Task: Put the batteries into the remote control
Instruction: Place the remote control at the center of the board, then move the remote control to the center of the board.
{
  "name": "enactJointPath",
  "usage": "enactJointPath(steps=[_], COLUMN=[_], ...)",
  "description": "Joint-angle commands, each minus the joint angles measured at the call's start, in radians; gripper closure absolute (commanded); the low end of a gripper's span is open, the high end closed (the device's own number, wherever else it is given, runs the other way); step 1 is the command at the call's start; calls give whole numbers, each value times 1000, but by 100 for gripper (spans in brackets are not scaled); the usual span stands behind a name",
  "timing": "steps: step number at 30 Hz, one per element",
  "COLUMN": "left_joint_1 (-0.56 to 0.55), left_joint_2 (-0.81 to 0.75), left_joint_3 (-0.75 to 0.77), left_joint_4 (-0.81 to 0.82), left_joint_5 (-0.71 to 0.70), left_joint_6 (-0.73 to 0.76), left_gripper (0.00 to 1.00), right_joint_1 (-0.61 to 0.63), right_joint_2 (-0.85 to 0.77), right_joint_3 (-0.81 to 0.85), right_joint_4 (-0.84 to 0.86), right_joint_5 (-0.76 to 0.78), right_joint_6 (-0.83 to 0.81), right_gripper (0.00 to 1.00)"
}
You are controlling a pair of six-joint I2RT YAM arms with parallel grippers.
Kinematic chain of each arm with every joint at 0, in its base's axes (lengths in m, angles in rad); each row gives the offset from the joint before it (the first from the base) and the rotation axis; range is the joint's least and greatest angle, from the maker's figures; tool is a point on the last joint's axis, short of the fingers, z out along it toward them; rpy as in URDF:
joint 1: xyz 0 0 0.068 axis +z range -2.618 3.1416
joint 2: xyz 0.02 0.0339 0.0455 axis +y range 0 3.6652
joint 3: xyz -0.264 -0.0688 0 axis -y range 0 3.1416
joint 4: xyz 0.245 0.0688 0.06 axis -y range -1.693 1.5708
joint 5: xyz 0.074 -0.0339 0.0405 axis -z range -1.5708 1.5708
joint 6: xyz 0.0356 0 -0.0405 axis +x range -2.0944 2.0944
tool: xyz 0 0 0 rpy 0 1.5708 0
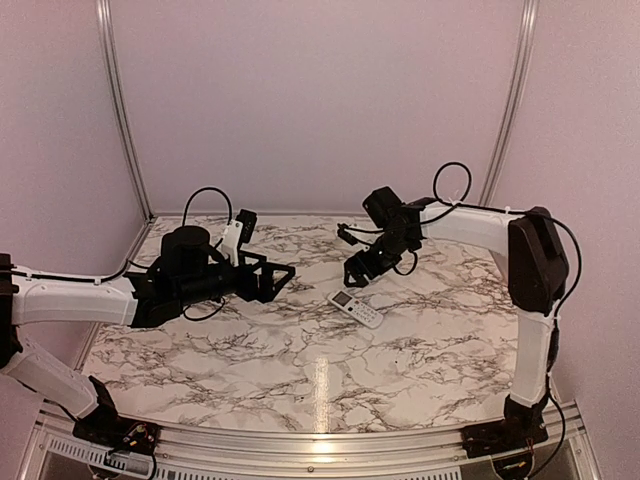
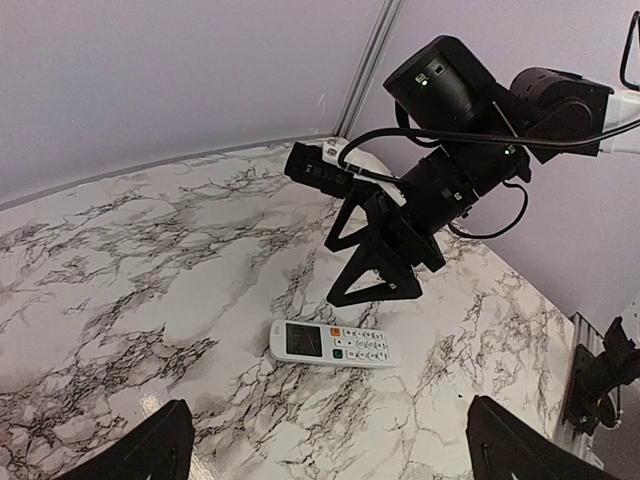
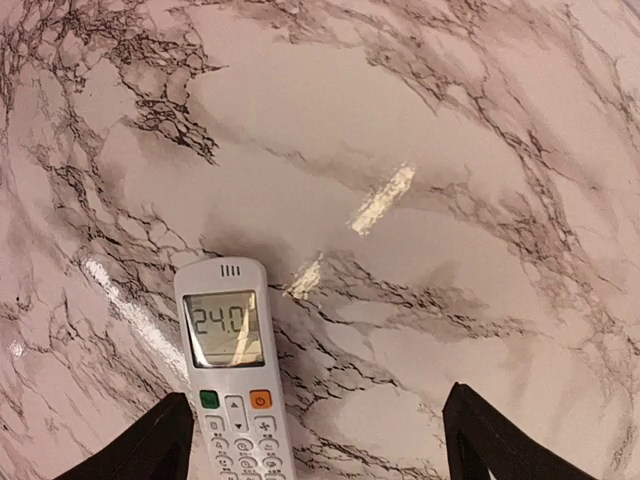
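Observation:
The white remote control (image 1: 356, 308) lies flat and face up on the marble table, its screen reading 24.0. No batteries show in any view. My right gripper (image 1: 358, 270) hovers just behind the remote, open; in the right wrist view its fingertips (image 3: 318, 395) are spread wide, with the remote control (image 3: 230, 370) near the left finger and nothing held. My left gripper (image 1: 283, 278) is to the remote's left, a hand's width away, open and empty. In the left wrist view the remote control (image 2: 333, 345) lies ahead of the left gripper (image 2: 330, 405), and the right gripper (image 2: 375, 255) hangs above it.
The marble table (image 1: 250, 350) is closed in by pale walls at the back and sides, with metal posts (image 1: 120, 100) in the back corners. A metal rail (image 1: 320, 445) runs along the near edge by the arm bases. The right arm's cables (image 1: 450, 190) loop above its wrist.

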Motion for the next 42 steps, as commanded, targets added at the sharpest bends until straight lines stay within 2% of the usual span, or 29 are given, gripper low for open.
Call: enactJointPath(steps=[1, 6, 13, 22, 42], left_joint_1=[5, 5, 5, 5, 5], left_joint_2=[17, 18, 18, 21, 8], left_joint_3=[28, 30, 29, 30, 22], left_joint_4=[9, 10, 11, 13, 12], left_joint_5=[6, 11, 7, -2, -9], left_joint_6=[-2, -1, 0, -3, -8], left_gripper=[1, 1, 1, 1, 1], right_joint_1=[-64, -109, -111, -67, 79], right_joint_2=[-79, -108, -62, -40, -90], right_joint_3=[-104, -201, -257, -325, -396], right_joint_4=[80, 120, 134, 171, 217], right_joint_5=[92, 170, 237, 145, 44], right_joint_6=[13, 10, -5, 3, 88], right_gripper=[15, 15, 14, 13, 7])
